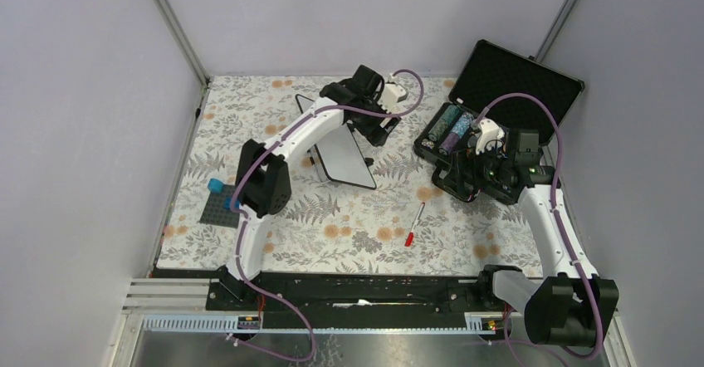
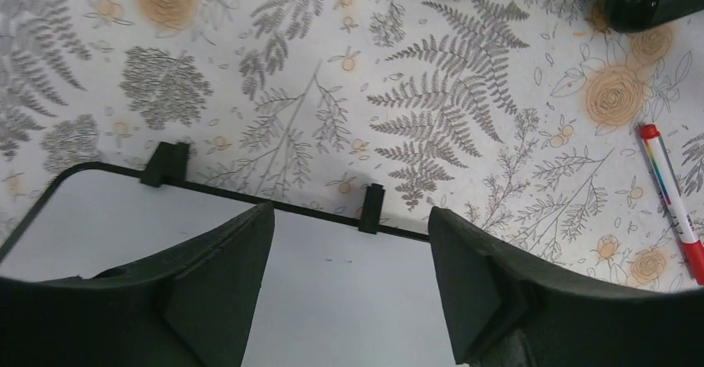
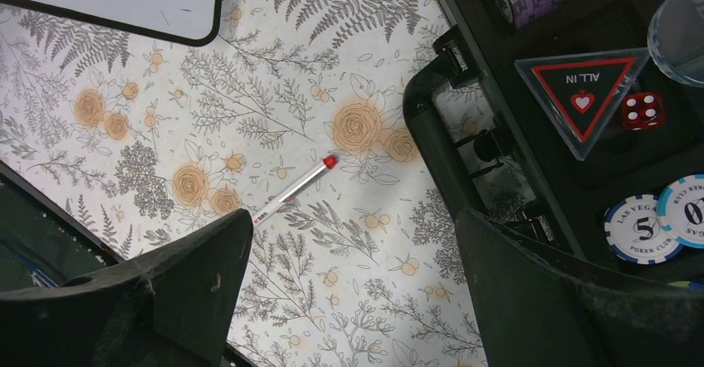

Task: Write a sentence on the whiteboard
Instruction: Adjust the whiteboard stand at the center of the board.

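The whiteboard [image 1: 345,159] stands at a slant at mid-table, partly under my left arm. Its white surface [image 2: 349,300] shows no red sentence, only a few faint specks. My left gripper [image 1: 375,131] is open and empty, hovering over the board's edge with one of its black feet [image 2: 371,209] between the fingers [image 2: 232,259]. A marker [image 1: 414,224] with a white body and a red cap lies loose on the cloth and also shows in the left wrist view [image 2: 674,205] and the right wrist view [image 3: 290,191]. My right gripper [image 3: 353,216] is open and empty above the cloth, between the marker and the black case.
An open black hinged case [image 1: 515,80] at back right holds poker chips [image 3: 656,226], red dice [image 3: 643,110] and an "ALL IN" triangle [image 3: 581,93]. A blue block on a dark baseplate [image 1: 220,205] sits at the left. Walls enclose three sides.
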